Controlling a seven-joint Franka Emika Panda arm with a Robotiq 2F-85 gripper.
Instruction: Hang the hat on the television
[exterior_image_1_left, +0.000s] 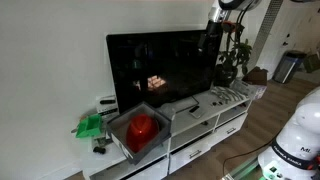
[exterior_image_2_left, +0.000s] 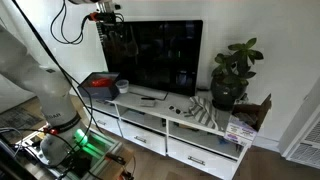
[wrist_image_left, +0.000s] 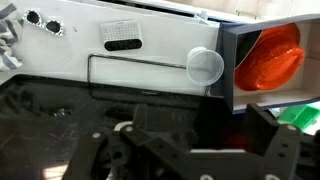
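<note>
The red hat (exterior_image_1_left: 144, 129) lies in an open grey box (exterior_image_1_left: 122, 134) at one end of the white TV stand; in the wrist view the hat (wrist_image_left: 270, 55) shows at the upper right. The black television (exterior_image_1_left: 160, 68) stands on the stand in both exterior views (exterior_image_2_left: 165, 55). My gripper (exterior_image_1_left: 210, 38) hangs high by an upper corner of the television (exterior_image_2_left: 115, 30). In the wrist view its dark fingers (wrist_image_left: 200, 125) are spread apart with nothing between them, above the dark screen.
A potted plant (exterior_image_2_left: 232, 75) stands at the stand's other end. Small items lie on the stand top (exterior_image_2_left: 195, 108), with a green object (exterior_image_1_left: 90, 125) beside the box. A small clear plastic cup (wrist_image_left: 205, 65) lies on the stand. The white stand (exterior_image_2_left: 170, 130) has drawers.
</note>
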